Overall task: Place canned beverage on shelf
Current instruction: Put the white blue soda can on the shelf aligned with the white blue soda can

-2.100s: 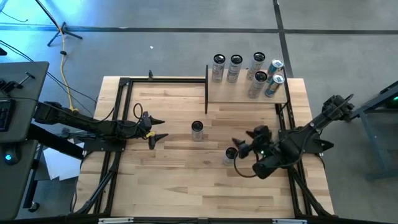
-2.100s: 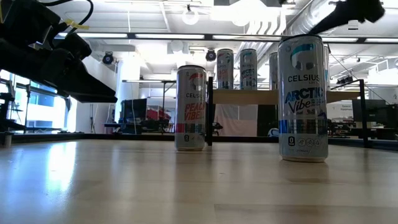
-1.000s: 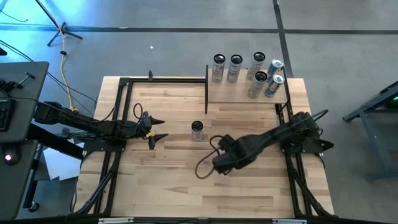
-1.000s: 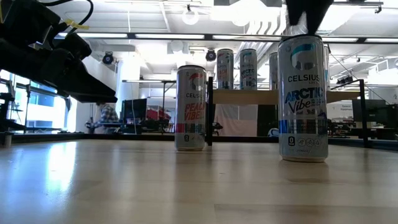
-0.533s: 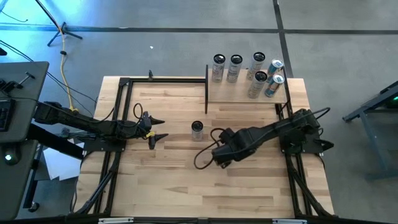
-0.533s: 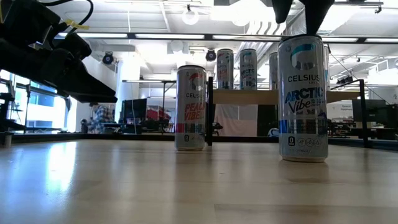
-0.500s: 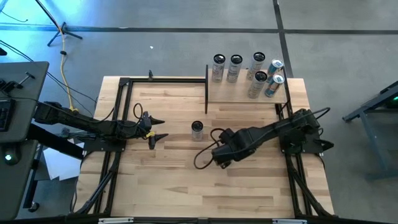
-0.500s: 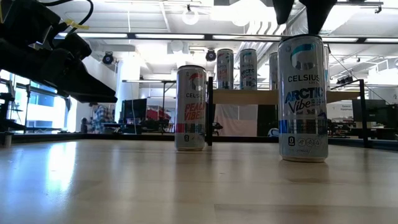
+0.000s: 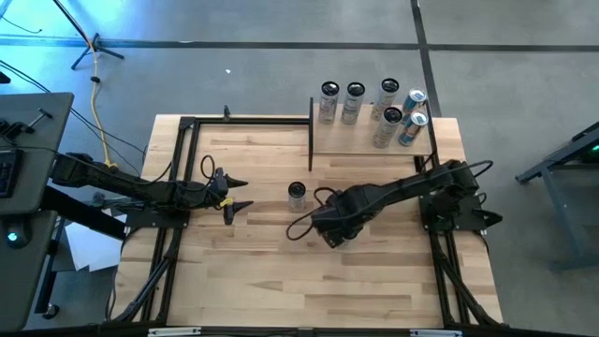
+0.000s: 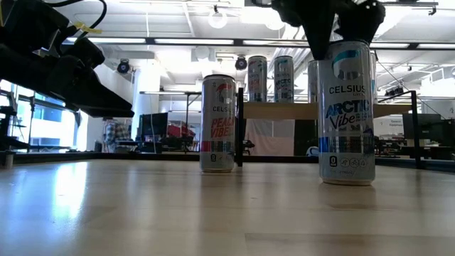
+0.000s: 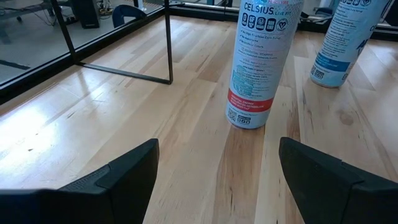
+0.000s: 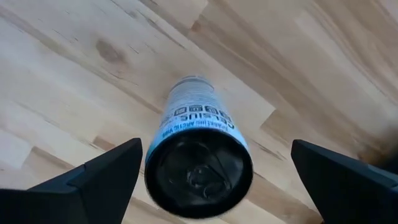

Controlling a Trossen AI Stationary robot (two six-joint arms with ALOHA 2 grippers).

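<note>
A blue-and-white canned beverage (image 10: 346, 114) stands upright on the table, right of centre. My right gripper (image 10: 343, 43) hangs over it, pointing down. It is open, with one finger on each side of the can's top (image 12: 198, 163) and a gap on both sides. The high view hides this can under my right gripper (image 9: 335, 230). A second can with red lettering (image 9: 297, 195) stands upright near the table's middle. The shelf (image 9: 360, 142) at the far right carries several cans. My left gripper (image 9: 236, 195) waits open at the left, pointing at the red-lettered can (image 11: 258, 62).
The shelf's black posts (image 10: 239, 124) stand just behind the red-lettered can. Black frame rails (image 9: 178, 187) run along the table's left, right and far sides. Bare wood (image 9: 281, 281) lies between the cans and the near edge.
My right gripper has opened wide. It has come down from just above the blue can until its fingers straddle the can's top, and it has shifted slightly toward the table's left and near side. Both cans on the table have stayed where they were.
</note>
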